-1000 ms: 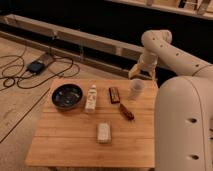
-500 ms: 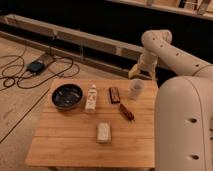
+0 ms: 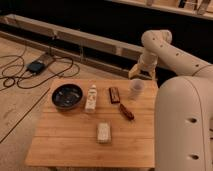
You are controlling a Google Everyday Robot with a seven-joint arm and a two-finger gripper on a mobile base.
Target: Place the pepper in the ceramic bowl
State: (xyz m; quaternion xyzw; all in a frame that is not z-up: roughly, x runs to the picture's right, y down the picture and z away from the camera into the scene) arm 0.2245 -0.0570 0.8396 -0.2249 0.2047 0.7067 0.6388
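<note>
Plainly the pepper [image 3: 126,111] is not yet picked up: it lies flat and slantwise on the table [image 3: 75,145], just on the near side of the white cup [image 3: 136,88], with bare wood around it, which should suit a grasp from above. The gripper [image 3: 141,71] hangs just beyond that cup, above the table's far edge, probably empty. It is open. The ceramic bowl [image 3: 67,86] sits well to the cup's picture-left.
</note>
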